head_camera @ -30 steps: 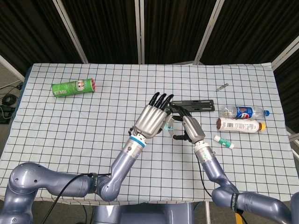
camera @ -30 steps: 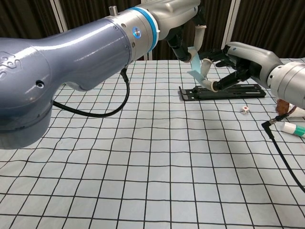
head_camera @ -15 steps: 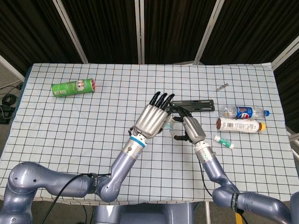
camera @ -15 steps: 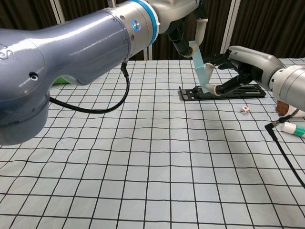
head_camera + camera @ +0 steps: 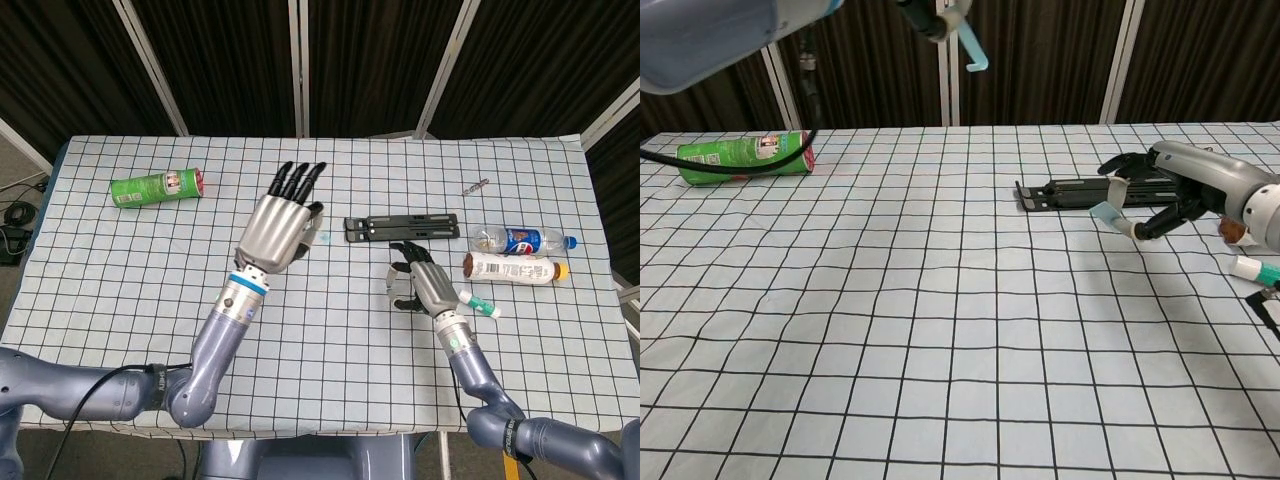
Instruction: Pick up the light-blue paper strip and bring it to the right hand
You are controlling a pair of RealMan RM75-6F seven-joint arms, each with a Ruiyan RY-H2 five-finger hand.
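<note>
My left hand [image 5: 279,228] is raised above the table, left of the middle; only its fingertips [image 5: 933,14] show at the top of the chest view. It pinches a light-blue paper strip [image 5: 973,46] that hangs down with a hooked end. A sliver of the strip [image 5: 319,237] shows beside the hand from above. My right hand [image 5: 423,285] sits low over the cloth in front of the black stand, well apart from the left hand. Its fingers [image 5: 1137,227] are curled, and a short light-blue piece [image 5: 1103,212] sits pinched at their tips.
A black folding stand [image 5: 402,227] lies flat behind the right hand. Right of it lie a Pepsi bottle [image 5: 520,240], a white bottle [image 5: 515,268] and a small tube [image 5: 480,303]. A green can [image 5: 157,187] lies at the far left. A small metal part [image 5: 475,185] rests at the far right.
The hands, together at the strip, have parted. The left hand rose and moved left with the long strip. The right hand dropped back toward me with a short light-blue piece.
</note>
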